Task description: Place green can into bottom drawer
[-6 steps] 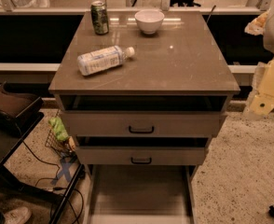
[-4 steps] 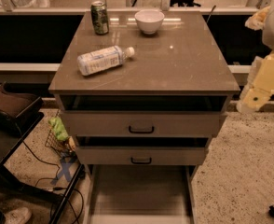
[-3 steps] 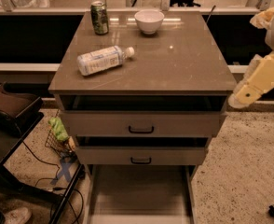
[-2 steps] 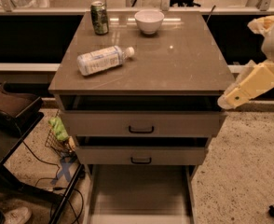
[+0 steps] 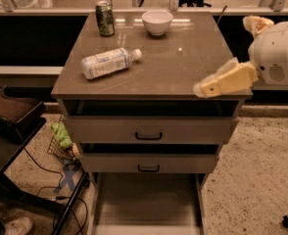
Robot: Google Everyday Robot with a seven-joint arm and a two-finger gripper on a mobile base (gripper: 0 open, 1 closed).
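The green can (image 5: 104, 17) stands upright at the back left of the cabinet top (image 5: 183, 58). The bottom drawer (image 5: 146, 199) is pulled out at floor level, and its flat grey floor is bare. My gripper (image 5: 206, 87) comes in from the right on a beige arm link and hangs over the front right corner of the cabinet top. It is far from the can and holds nothing that I can see.
A clear plastic bottle (image 5: 107, 62) lies on its side on the left of the top. A white bowl (image 5: 157, 21) stands at the back. Two upper drawers (image 5: 149, 130) have black handles. A dark stand (image 5: 12, 116) and a wire basket (image 5: 61, 136) sit to the left.
My arm has swung left from beside the cabinet's right side to over its front right corner. The can, bottle, bowl and drawers have not moved.
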